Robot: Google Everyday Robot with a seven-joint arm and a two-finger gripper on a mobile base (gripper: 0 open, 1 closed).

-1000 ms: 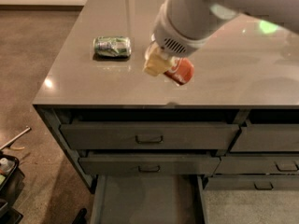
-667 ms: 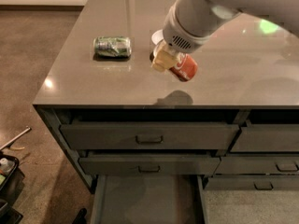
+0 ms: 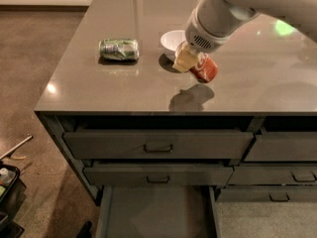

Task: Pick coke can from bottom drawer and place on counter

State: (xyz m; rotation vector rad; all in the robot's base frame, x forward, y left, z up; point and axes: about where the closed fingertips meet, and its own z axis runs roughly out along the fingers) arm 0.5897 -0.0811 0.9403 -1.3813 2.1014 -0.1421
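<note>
The coke can (image 3: 205,69), red with white markings, is held tilted in my gripper (image 3: 194,62) a little above the counter (image 3: 99,88), near its middle. The gripper's cream fingers (image 3: 182,59) are shut on the can, with the white arm reaching in from the upper right. A shadow lies on the counter just below the can. The bottom drawer (image 3: 156,213) is pulled open at the foot of the cabinet and its flat tray holds nothing that I can see.
A white bowl (image 3: 171,40) stands right behind the gripper. A green-and-silver can (image 3: 119,49) lies on its side on the counter to the left. Two shut drawers with handles (image 3: 158,147) sit above the open one. Clutter lies on the floor at lower left (image 3: 7,180).
The gripper has carried the coke can further back over the counter and slightly to the right, towards the white bowl. Its shadow on the counter has moved with it.
</note>
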